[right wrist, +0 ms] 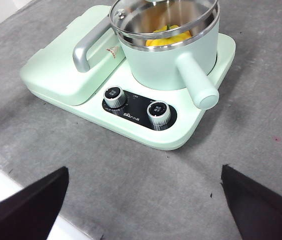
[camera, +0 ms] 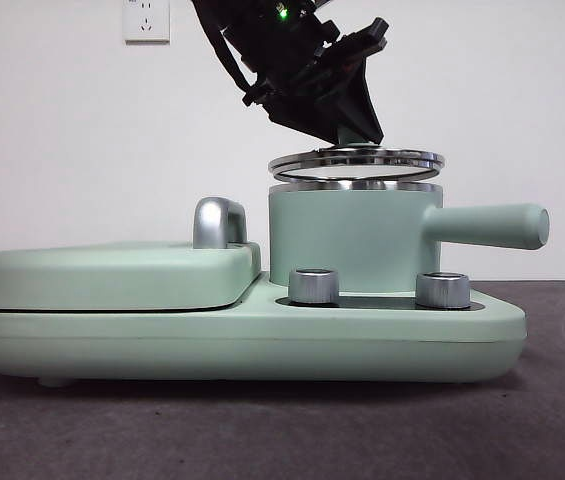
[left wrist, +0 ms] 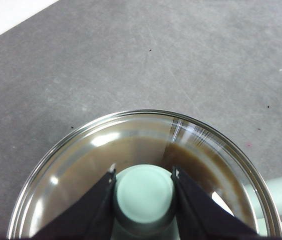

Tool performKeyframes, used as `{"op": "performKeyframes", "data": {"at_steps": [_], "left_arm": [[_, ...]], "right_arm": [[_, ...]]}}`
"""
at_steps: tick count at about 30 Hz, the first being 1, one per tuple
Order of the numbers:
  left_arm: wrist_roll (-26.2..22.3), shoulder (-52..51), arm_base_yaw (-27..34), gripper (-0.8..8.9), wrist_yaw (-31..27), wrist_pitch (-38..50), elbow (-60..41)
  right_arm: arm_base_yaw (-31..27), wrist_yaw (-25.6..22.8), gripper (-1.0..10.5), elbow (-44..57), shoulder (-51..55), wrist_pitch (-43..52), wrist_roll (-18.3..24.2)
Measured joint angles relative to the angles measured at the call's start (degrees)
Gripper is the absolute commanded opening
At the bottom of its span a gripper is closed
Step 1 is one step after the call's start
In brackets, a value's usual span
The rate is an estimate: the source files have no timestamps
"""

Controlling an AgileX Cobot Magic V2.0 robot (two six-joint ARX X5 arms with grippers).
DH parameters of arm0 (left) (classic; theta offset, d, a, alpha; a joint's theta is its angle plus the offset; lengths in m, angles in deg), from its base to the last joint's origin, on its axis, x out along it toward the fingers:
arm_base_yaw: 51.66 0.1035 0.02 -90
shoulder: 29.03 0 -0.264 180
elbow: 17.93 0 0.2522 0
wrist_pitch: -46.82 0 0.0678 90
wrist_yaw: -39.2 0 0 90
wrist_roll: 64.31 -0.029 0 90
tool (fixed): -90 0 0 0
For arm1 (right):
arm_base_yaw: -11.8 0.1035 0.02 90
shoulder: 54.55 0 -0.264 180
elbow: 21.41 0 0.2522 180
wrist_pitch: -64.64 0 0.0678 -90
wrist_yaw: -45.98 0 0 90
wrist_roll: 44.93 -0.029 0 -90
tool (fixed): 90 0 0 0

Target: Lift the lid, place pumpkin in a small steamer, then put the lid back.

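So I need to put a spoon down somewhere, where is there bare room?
Bare grey table in front of the cooker's dials, between the right tool's open jaws. It is crowded at the small steamer, where the left tool holds the lid just above the rim.

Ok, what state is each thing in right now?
Lid: held just above the steamer, slightly tilted, not seated.
Steamer: on the base, pumpkin inside.
Pumpkin: in the steamer.
Left pincer: shut on the lid's knob.
Right pincer: open, back from the cooker.
Griddle cover: closed.
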Motion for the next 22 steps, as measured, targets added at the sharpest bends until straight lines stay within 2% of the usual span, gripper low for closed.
{"op": "performKeyframes", "data": {"at_steps": [6, 9, 22], "left_arm": [[-0.26, 1.33, -0.02, 0.48, 0.0, 0.17, 0.0], [-0.31, 1.75, 0.0, 0.14, -0.04, 0.87, 0.0], [-0.94, 1.81, -0.02, 0.14, -0.9, 0.5, 0.13]], "right_arm": [[0.0, -0.13, 4.8, 0.0, 0.0, 0.0, -0.02], [0.0, -0.13, 4.8, 0.0, 0.0, 0.0, -0.5], [0.0, -0.13, 4.8, 0.0, 0.0, 0.0, -1.09]]}}
